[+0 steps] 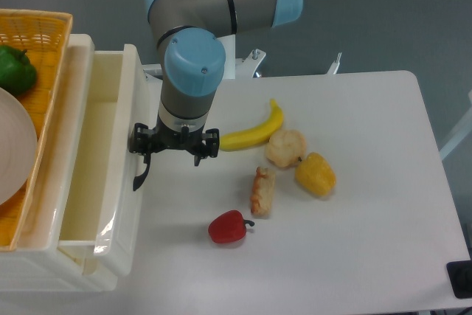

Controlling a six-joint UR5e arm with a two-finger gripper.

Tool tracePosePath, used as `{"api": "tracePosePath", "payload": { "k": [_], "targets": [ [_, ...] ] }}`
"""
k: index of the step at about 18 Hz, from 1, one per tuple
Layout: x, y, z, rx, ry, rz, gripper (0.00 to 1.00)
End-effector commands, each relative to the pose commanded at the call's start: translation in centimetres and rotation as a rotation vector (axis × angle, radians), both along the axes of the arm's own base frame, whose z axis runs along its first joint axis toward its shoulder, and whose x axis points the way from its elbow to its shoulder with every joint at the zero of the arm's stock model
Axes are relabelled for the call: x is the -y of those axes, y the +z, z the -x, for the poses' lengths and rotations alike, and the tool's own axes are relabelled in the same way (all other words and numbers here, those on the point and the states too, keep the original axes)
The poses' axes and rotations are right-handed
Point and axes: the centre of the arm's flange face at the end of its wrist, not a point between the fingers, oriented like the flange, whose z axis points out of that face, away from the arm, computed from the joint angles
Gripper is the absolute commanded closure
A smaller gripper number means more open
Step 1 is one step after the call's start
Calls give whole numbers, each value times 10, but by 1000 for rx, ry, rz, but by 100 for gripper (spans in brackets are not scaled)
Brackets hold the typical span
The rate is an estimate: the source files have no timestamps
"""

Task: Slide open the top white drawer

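Now the arm reaches straight down at the drawer (96,160) front, its open fingers (140,175) at the black handle (139,177) (partly hidden). The drawer stands open at the surface's (354,241) left edge, long axis front-to-back, front facing right.

A white table (369,204) with rounded corners is standing on a grey-blue floor (383,12), and even, soft light is falling across both.
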Motion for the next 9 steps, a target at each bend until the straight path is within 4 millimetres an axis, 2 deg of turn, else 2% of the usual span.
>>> {"api": "tracePosePath", "payload": {
  "k": [9],
  "targets": [
    [13,2,26,-10,-12,-13,0]
  ]
}}
